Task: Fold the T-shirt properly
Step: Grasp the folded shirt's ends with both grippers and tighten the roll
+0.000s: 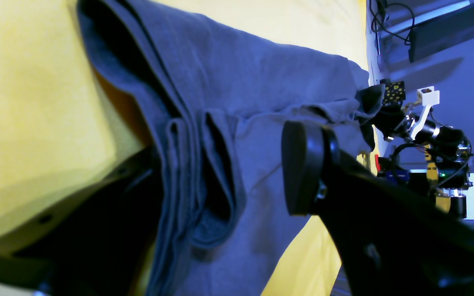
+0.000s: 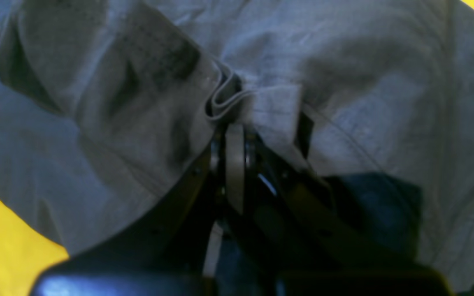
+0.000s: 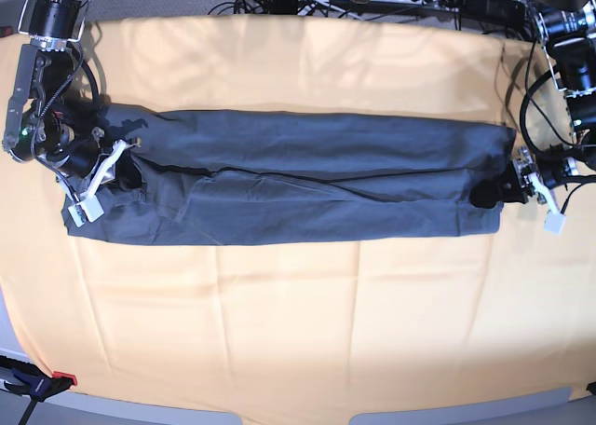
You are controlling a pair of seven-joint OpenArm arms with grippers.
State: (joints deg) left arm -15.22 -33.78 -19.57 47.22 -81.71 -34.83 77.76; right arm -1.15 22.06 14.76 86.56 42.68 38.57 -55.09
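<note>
One T-shirt (image 3: pixel 298 178), folded into a long band, lay across one orange-yellow cloth (image 3: pixel 298 322). Two grippers worked its ends: the right gripper (image 2: pixel 231 119) pinched a bunched fold, the left gripper (image 3: pixel 494 194) stood spread at the opposite edge.

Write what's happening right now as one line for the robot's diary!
T-shirt: folded into long band on yellow cloth | right gripper: shut on T-shirt end | left gripper: open at other end
</note>
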